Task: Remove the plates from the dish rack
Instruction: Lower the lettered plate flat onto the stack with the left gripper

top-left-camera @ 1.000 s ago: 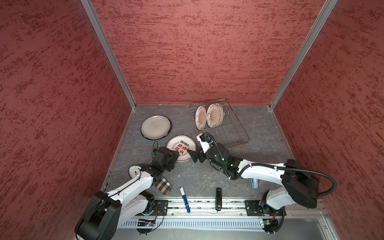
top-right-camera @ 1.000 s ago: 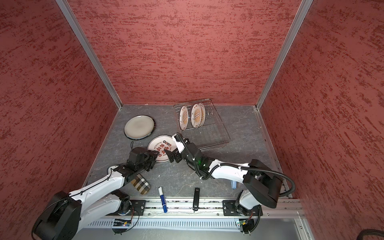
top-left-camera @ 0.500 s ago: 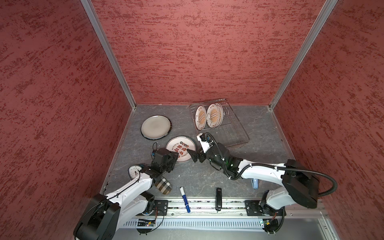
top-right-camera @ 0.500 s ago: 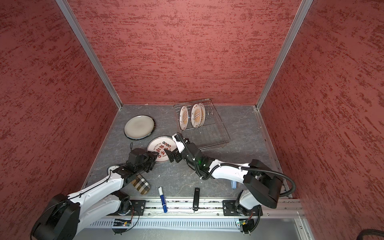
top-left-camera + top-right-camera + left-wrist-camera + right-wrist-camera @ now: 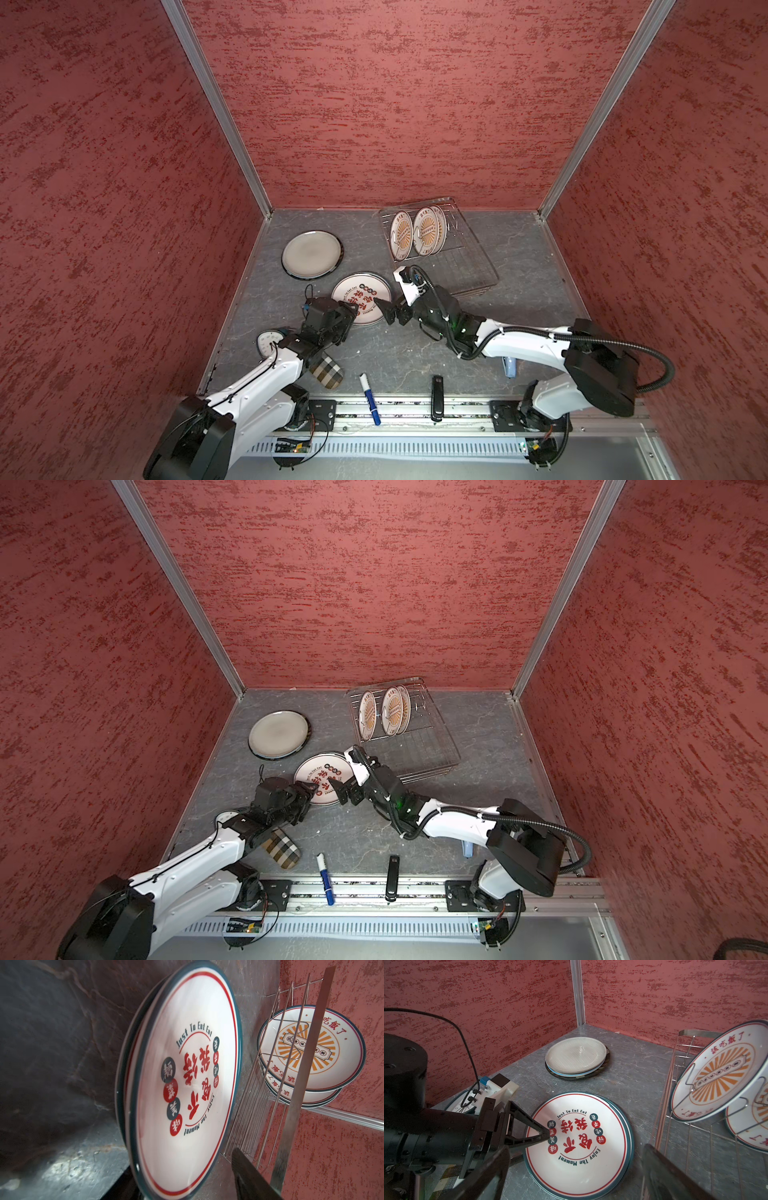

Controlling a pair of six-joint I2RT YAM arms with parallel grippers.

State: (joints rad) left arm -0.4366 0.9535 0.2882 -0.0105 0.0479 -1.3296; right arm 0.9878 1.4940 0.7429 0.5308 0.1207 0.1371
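Note:
The dish rack (image 5: 461,266) (image 5: 424,750) stands at the back right, with sunburst plates (image 5: 427,229) (image 5: 392,710) (image 5: 311,1051) (image 5: 716,1076) upright between its prongs. A white plate with red lettering (image 5: 360,296) (image 5: 318,777) (image 5: 182,1076) (image 5: 579,1142) lies on another like it on the table. My left gripper (image 5: 353,309) (image 5: 311,789) (image 5: 182,1159) straddles that plate's near rim, open, one finger over its face and apart from it. My right gripper (image 5: 384,309) (image 5: 337,791) (image 5: 576,1147) hovers wide open over the plate's right side, holding nothing.
A grey plate (image 5: 311,253) (image 5: 576,1056) tops a small stack at the back left. Near the front lie a clock (image 5: 269,343), a plaid pouch (image 5: 327,372), a blue marker (image 5: 370,399) and a black device (image 5: 437,397). Red walls close in three sides.
The left gripper's fingers have spread a little at the lettered plate's rim. The plate and the right arm stay where they were.

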